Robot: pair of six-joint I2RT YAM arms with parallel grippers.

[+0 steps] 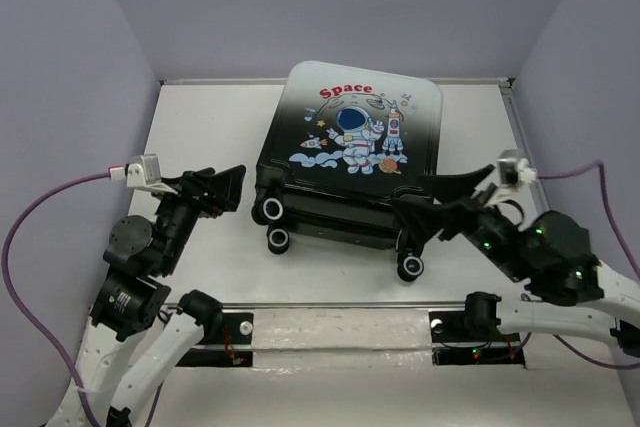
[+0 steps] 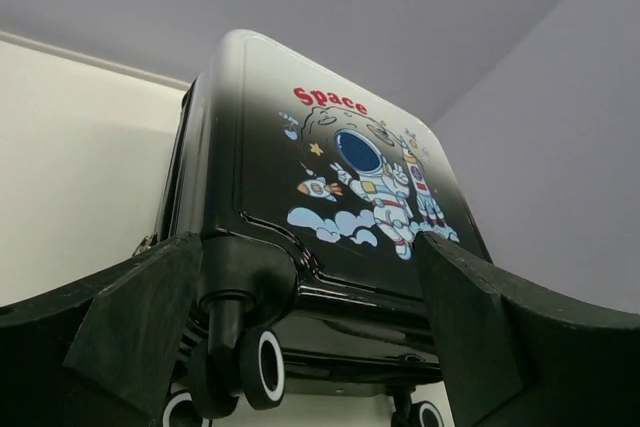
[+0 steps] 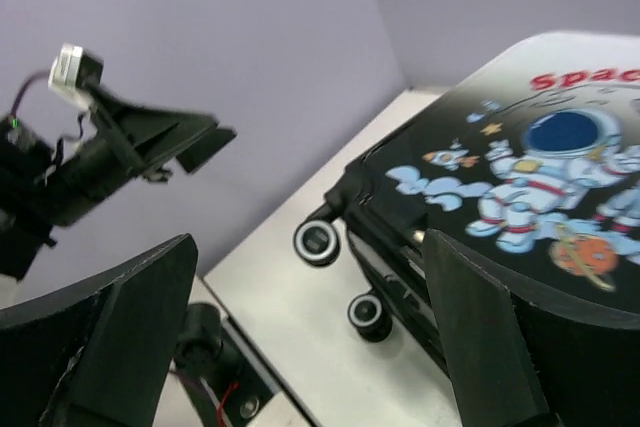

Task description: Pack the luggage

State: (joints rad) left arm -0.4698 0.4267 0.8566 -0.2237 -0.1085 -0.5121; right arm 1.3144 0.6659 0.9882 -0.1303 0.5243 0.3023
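The luggage [image 1: 350, 147] lies flat and closed on the white table, astronaut and red "Space" print facing up, black caster wheels [image 1: 270, 210] toward the arms. It fills the left wrist view [image 2: 330, 177] and the right side of the right wrist view [image 3: 520, 177]. My left gripper [image 1: 228, 189] is open and empty, just left of the near-left wheels, its jaws framing that corner [image 2: 310, 327]. My right gripper [image 1: 412, 202] is open and empty at the near-right corner, above the near-right wheel [image 1: 411, 268]; the right wrist view [image 3: 310, 337] shows table and wheels between its jaws.
Purple walls enclose the table [image 1: 200, 137] on three sides. A rail with the arm bases [image 1: 340, 332] runs along the near edge. Purple cables trail from both wrists. The left arm's gripper shows in the right wrist view [image 3: 190, 142].
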